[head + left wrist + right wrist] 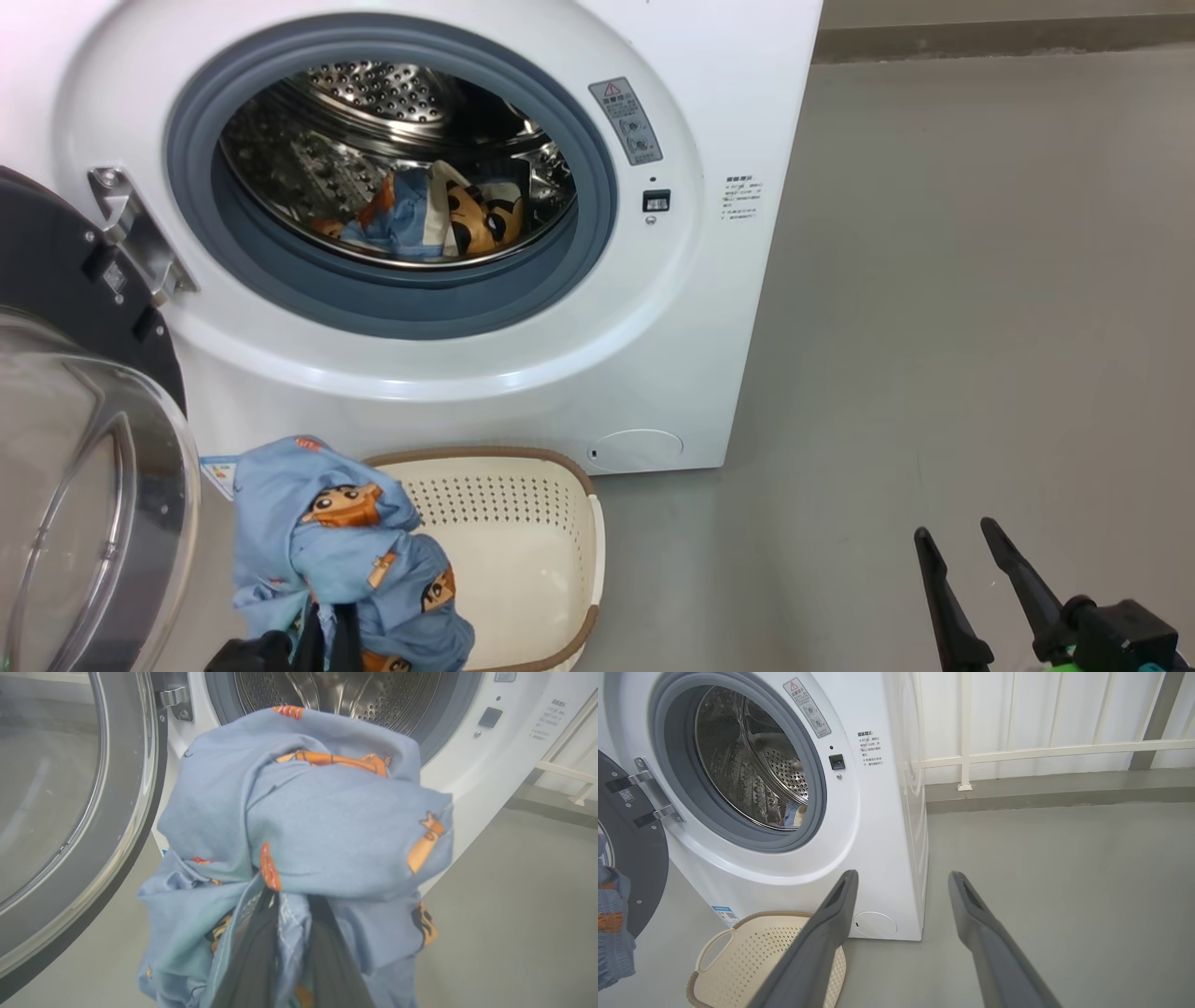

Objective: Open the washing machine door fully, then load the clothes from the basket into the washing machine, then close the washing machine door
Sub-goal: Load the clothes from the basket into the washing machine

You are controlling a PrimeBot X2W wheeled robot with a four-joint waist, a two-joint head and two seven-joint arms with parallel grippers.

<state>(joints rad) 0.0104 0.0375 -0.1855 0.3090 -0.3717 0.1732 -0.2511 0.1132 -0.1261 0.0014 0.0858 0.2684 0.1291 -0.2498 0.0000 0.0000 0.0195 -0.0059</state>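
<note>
The washing machine (672, 308) stands with its door (84, 485) swung wide to the left. One light blue printed piece of the clothes (439, 219) lies in the steel drum. A second bunch of the clothes (317, 551) hangs over the left end of the cream basket (551, 551), with my left gripper (329, 627) shut on it from below. In the left wrist view the cloth (317, 826) drapes over the dark fingers (254, 961) and hides their tips, below the drum opening. My right gripper (954, 529) is open over bare floor, right of the machine.
Grey floor (980, 280) stretches to the right of the machine. A white railing (1041, 751) runs along the wall behind it. The open door (640, 858) and its steel hinge (140, 233) take up the left side beside the basket (752, 952).
</note>
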